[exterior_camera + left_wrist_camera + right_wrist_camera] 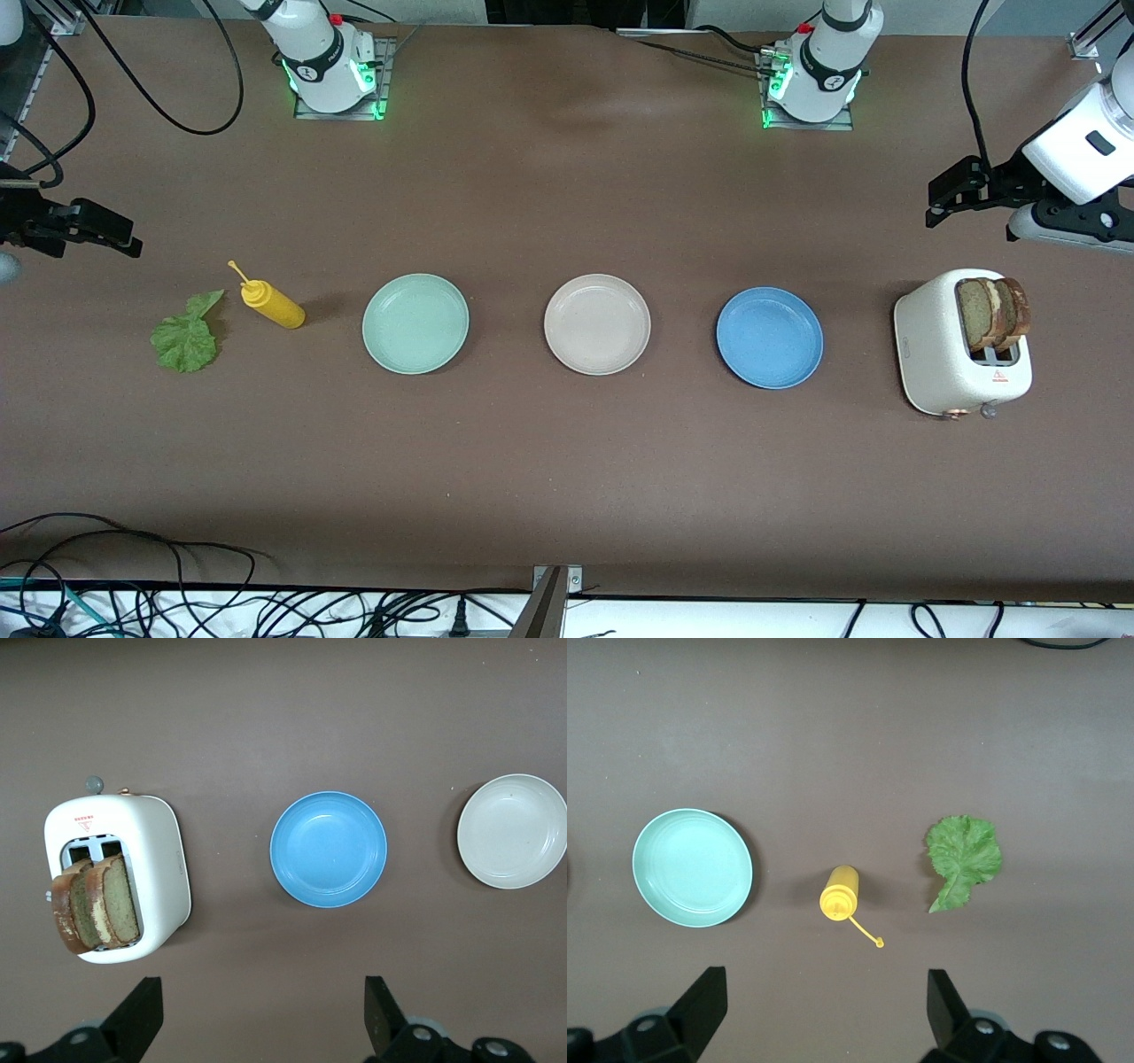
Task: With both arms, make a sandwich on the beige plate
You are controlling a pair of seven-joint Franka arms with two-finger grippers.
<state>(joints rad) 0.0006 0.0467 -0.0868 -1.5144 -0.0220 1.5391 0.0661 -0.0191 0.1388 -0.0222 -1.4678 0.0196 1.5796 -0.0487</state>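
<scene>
The beige plate lies bare in the middle of a row of three plates. No assembled sandwich is in view. Brown-crusted bread slices stand in a white toaster at the left arm's end of the table. A green lettuce leaf lies flat on the table at the right arm's end. My left gripper hangs open and holds nothing, over the table beside the toaster. My right gripper hangs open with nothing in it, over bare table by the lettuce.
A mint-green plate and a blue plate flank the beige one. A yellow squeeze bottle lies between the lettuce and the mint-green plate. Cables run along the table's edge nearest the front camera.
</scene>
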